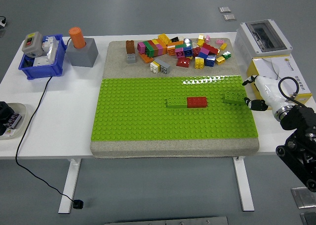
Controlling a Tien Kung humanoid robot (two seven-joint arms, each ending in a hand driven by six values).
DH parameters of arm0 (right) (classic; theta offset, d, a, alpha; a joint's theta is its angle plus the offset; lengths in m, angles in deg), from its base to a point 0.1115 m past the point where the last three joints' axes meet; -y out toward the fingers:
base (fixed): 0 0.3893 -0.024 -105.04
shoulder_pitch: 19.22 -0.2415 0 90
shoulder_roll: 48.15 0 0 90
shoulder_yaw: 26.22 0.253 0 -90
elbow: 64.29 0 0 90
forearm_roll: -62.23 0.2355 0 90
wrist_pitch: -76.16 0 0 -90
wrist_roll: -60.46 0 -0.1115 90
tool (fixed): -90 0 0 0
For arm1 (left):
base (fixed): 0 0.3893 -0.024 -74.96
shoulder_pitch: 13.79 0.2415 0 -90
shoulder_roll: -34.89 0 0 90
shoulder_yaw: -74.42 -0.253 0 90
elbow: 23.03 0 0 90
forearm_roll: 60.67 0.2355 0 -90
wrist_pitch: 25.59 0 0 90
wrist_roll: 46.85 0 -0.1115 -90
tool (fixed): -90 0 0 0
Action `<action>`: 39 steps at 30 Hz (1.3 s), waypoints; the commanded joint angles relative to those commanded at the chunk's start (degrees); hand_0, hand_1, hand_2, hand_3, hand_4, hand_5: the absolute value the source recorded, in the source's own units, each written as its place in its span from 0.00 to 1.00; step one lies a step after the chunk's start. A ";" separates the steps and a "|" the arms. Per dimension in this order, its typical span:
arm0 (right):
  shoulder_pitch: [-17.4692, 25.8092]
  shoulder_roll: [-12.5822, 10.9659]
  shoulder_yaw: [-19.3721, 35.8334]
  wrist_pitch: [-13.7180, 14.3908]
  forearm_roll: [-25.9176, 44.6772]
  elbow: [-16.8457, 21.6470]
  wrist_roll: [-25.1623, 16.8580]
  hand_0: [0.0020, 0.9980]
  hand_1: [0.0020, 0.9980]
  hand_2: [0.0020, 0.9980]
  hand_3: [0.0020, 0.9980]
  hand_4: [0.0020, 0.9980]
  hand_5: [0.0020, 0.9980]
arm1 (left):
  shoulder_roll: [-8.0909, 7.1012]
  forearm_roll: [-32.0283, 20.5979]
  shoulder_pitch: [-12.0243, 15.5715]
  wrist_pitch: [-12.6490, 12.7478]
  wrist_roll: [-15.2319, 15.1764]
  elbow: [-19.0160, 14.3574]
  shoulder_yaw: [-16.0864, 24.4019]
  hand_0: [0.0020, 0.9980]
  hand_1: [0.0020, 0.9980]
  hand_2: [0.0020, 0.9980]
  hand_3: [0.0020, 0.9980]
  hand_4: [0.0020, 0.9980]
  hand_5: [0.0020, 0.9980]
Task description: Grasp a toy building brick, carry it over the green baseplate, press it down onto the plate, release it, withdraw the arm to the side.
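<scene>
Head view: right hand at the plate's right edge, brick already set down.

The right hand [256,92] is just right of the green baseplate [138,121], with the green brick [234,98] just to its left on the plate, long axis running left to right. It grasps nothing, and the fingers are spread. The brick pile [177,50] lies far and left of the hand. The left arm is out of view.
</scene>
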 joint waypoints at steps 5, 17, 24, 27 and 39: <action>-0.40 0.92 -0.29 -0.72 0.12 -0.79 0.52 0.73 0.75 0.79 0.67 0.71 0.09 | 0.07 -0.06 -0.05 0.04 0.00 0.00 -0.01 0.66 0.61 0.60 0.64 0.70 0.20; -0.44 1.07 0.03 -1.51 3.26 -0.60 0.34 0.74 0.76 0.79 0.67 0.73 0.13 | -0.04 -0.20 -0.10 0.13 0.11 0.00 0.09 0.66 0.61 0.60 0.64 0.69 0.20; -0.89 1.30 -0.27 -1.79 4.60 -0.27 0.19 0.74 0.76 0.80 0.67 0.75 0.18 | -0.18 -0.03 -0.19 0.06 0.09 0.00 -0.02 0.66 0.61 0.60 0.64 0.68 0.20; -1.33 1.31 -0.84 -1.97 6.08 -0.26 0.08 0.74 0.76 0.80 0.68 0.76 0.21 | -0.32 0.14 -0.23 -0.10 -0.01 0.00 0.03 0.66 0.61 0.60 0.64 0.68 0.20; -3.87 1.93 -3.39 -1.81 6.33 -3.49 0.73 0.74 0.76 0.80 0.68 0.77 0.24 | -0.37 0.27 -0.21 -0.57 -0.35 0.00 0.20 0.66 0.61 0.60 0.65 0.69 0.19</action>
